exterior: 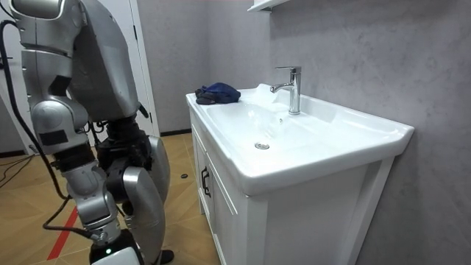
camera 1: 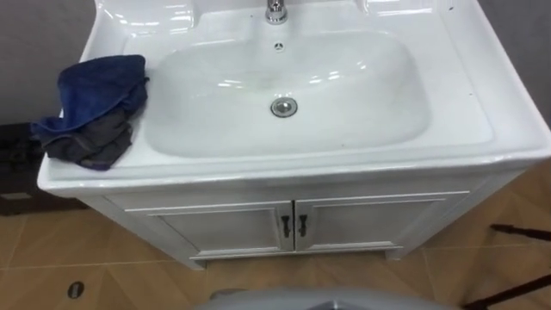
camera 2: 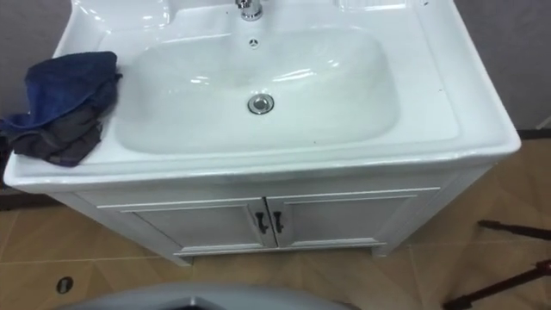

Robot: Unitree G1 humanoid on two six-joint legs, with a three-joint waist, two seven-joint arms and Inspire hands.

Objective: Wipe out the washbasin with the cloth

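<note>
A white basin (camera 1: 465, 95) set in a vanity stands right in front of me, with a chrome drain (camera 1: 283, 106) in the middle of its bowl. A crumpled blue and grey cloth (camera 1: 95, 103) lies on the basin's left rim, partly over the outer edge. The chrome tap (camera 1: 275, 10) rises at the back centre. In the room view I stand upright facing the front of the basin (exterior: 331, 140), a short step from it, with the near arm hanging down at my side. There the cloth (exterior: 218, 93) lies at the far end of the rim.
Under the basin is a white cabinet (camera 1: 293, 226) with two shut doors and dark handles. A grey wall runs behind the tap (exterior: 293, 88). The floor is wood-patterned, and a dark stand's legs (camera 1: 516, 232) lie on it at the lower right.
</note>
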